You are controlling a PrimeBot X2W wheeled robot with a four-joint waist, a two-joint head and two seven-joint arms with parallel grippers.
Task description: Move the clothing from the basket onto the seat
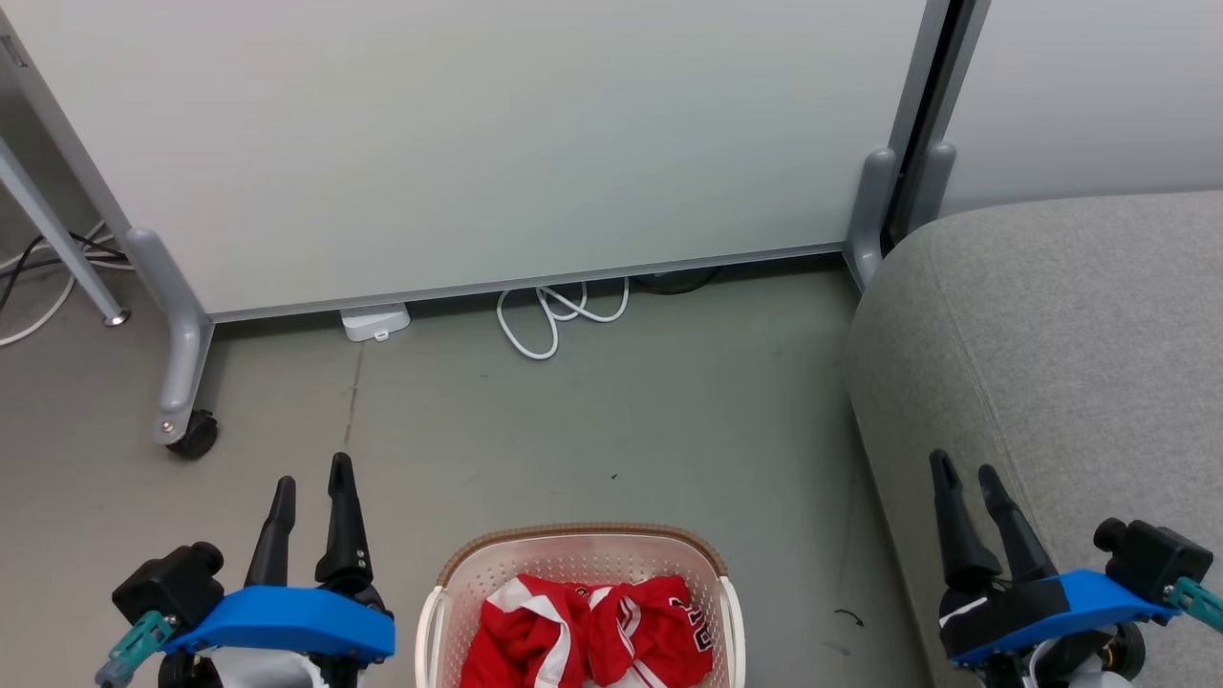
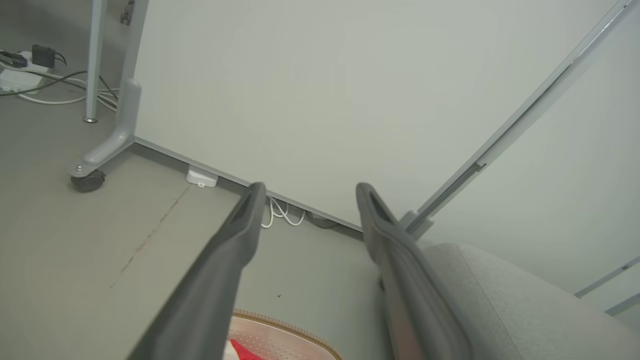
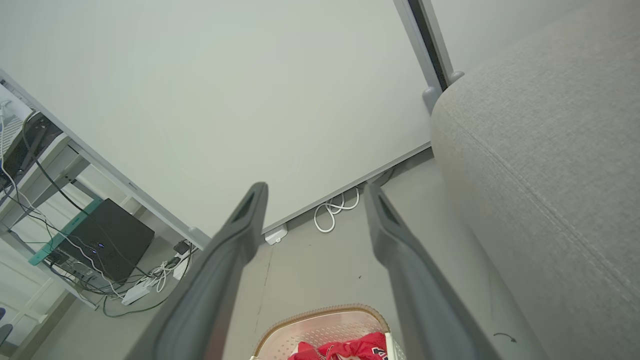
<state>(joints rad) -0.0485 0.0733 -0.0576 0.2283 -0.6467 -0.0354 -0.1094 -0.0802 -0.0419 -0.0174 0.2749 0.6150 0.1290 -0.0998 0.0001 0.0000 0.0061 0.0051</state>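
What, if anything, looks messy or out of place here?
Only small things: the red clothing lies crumpled in the oval cream-white plastic basket, and a white cable sprawls in loose loops on the grey floor under the partition panel.

Head view. The basket (image 1: 583, 531), oval and cream-white with perforated walls and a brown braided rim, stands upright on the floor (image 1: 611, 420) at bottom centre, its near part cut off by the frame edge. The clothing (image 1: 592, 635), red with white stripes and dark lettering on its right part, lies crumpled inside the basket. The seat (image 1: 1070, 363), grey fabric with a rounded corner, lies to the basket's right, a strip of floor between them.
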